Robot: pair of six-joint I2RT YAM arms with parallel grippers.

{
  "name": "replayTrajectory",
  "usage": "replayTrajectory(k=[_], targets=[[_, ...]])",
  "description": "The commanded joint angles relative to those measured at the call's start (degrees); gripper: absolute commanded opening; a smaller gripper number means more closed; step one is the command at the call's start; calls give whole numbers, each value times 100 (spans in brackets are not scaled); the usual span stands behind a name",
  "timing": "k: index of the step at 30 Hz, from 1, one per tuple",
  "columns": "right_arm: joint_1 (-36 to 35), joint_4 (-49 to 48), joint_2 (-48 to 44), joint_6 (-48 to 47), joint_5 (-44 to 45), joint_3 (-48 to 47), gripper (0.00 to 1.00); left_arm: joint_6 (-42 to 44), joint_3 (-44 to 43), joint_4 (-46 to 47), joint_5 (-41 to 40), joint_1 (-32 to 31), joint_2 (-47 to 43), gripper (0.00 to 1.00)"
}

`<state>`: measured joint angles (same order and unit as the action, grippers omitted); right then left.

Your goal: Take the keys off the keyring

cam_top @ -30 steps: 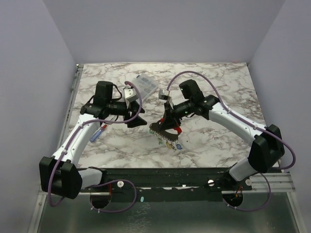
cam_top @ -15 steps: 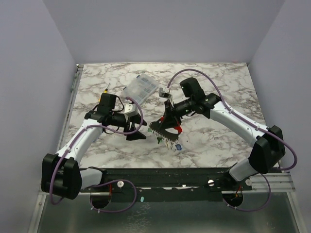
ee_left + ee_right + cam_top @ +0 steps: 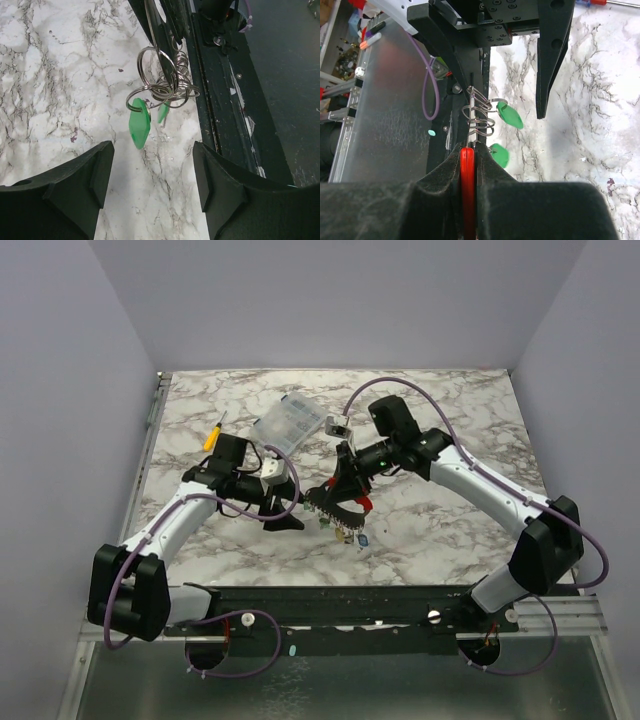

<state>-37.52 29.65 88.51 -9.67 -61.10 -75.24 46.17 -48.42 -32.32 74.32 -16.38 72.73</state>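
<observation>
My right gripper (image 3: 340,502) is shut on the curved red fob (image 3: 467,180) of the keyring and holds it above the marble table. Several silvery rings (image 3: 481,117) hang from it with green key tags (image 3: 510,115). In the top view the keys (image 3: 350,533) dangle below the red fob (image 3: 365,505). My left gripper (image 3: 283,508) is open and empty, just left of the keys. In the left wrist view the rings (image 3: 162,85) and a green tag (image 3: 138,122) hang just ahead of its open jaws (image 3: 152,155), not between them.
A clear plastic box (image 3: 288,420) lies at the back centre of the marble table (image 3: 450,540). A yellow-handled screwdriver (image 3: 213,432) lies at the back left. The black base rail (image 3: 400,605) runs along the near edge, close under the hanging keys.
My left arm has pulled back from the box and swung its gripper nearer, uncovering the screwdriver. My right gripper has kept its hold on the fob, shifting slightly.
</observation>
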Motion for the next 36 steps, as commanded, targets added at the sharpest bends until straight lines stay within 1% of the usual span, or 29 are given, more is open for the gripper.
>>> replayTrajectory(k=[1,7,14,20,24,32,34,36], targets=[[-59,-30,102,116,-230,-225,0,222,-151,-5,344,-23,81,69],[-67,-82,182,196,-154,-240,1,-22,-327,-9,300,-23,123,67],[-67,-87,216,334,-167,-383,1,-394,-491,15,-78,-24,87,66],[-61,-142,167,430,-168,-377,0,-757,-568,203,0,-24,57,63],[-62,-151,147,444,-174,-367,0,-838,-619,234,29,-27,45,55],[-61,-196,192,510,-284,-416,0,-868,-668,308,11,-159,108,50],[-58,-192,201,497,-299,-436,1,-873,-664,319,4,-171,110,45],[-57,-188,193,499,-321,-440,1,-873,-647,331,3,-165,110,39]])
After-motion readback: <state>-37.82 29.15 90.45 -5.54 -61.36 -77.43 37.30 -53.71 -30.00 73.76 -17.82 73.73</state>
